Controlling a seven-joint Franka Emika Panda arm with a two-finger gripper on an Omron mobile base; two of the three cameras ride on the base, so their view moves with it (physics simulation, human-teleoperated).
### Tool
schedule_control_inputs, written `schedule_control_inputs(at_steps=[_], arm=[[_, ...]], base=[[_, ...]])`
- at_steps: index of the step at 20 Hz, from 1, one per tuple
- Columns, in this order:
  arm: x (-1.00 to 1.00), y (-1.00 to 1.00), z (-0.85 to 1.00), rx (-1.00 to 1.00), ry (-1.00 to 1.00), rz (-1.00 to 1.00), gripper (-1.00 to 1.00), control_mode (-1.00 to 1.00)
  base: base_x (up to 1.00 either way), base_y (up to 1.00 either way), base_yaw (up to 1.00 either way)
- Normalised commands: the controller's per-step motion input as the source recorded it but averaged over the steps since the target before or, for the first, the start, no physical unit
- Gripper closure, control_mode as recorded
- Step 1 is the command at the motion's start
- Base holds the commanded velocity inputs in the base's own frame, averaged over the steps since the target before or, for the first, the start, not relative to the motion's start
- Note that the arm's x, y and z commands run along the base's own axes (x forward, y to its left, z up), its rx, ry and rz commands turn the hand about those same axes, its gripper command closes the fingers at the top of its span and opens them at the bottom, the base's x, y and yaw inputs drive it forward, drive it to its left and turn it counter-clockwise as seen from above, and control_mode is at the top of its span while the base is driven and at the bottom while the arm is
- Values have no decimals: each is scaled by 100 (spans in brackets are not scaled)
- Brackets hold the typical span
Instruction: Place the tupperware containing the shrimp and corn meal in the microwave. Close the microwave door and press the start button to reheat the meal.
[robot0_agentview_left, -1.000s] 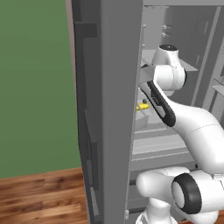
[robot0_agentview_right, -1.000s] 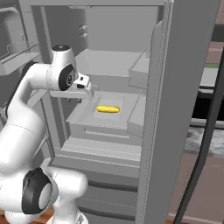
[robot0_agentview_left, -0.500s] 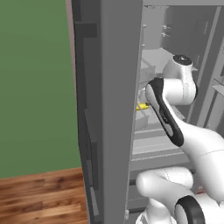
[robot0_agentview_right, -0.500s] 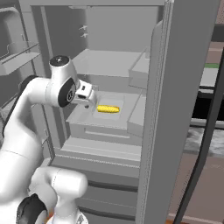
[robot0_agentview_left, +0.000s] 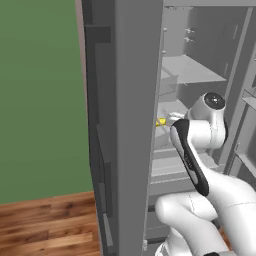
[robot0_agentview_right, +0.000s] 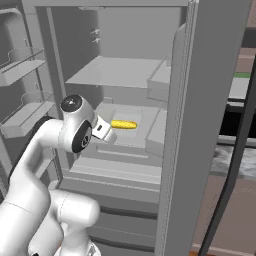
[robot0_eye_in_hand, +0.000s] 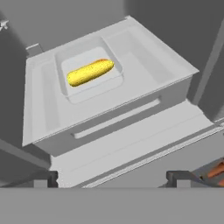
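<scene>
The claw (robot0_eye_in_hand: 112, 177) stands wide open, its two dark fingertips (robot0_eye_in_hand: 47, 178) far apart at the bottom of the hand view, and there is nothing between them. It sits back from the tupperware (robot0_eye_in_hand: 90, 72), well clear of it, looking down at it from above and in front.

The tupperware, a shallow white tray with rounded corners, rests on top of a pale grey drawer (robot0_eye_in_hand: 109, 118) inside an open, fridge-like grey cabinet (robot0_agentview_right: 125, 85). The corn (robot0_eye_in_hand: 90, 72) lies in the tray, bright yellow, stretched across it at a slant. A thin orange edge shows at the far end of the cob; that could be the shrimp, but it is too small to be sure. In the right base view the corn (robot0_agentview_right: 123, 124) glows on the same ledge, just past the white hand of the arm (robot0_agentview_right: 75, 131), which is bent at about that height. From the left base view a sliver of yellow corn (robot0_agentview_left: 160, 121) peeks out from behind the tall grey cabinet door (robot0_agentview_left: 131, 125), with the arm (robot0_agentview_left: 200, 145) folded just beside it.

A shelf (robot0_agentview_right: 117, 71) sits above the tray. Wood floor (robot0_agentview_left: 50, 225) and a green wall (robot0_agentview_left: 40, 90) lie off to the left.
</scene>
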Motion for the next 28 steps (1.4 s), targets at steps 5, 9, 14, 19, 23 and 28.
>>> schedule_control_inputs(at_steps=[5, 9, 14, 19, 23, 28], arm=[[23, -3, -5, 18, 0, -9, -100, -100], [36, 0, -1, 7, 0, -1, -100, -100], [43, 0, -1, 5, 3, -1, -100, -100], [43, 0, -16, 6, 7, 0, -100, -100], [44, -1, -27, 5, 8, 0, -100, -100], [43, 0, -27, 3, 7, 0, -100, -100]], base=[[0, 0, 0], [0, 0, 0], [0, 0, 0], [0, 0, 0], [0, 0, 0], [0, 0, 0]])
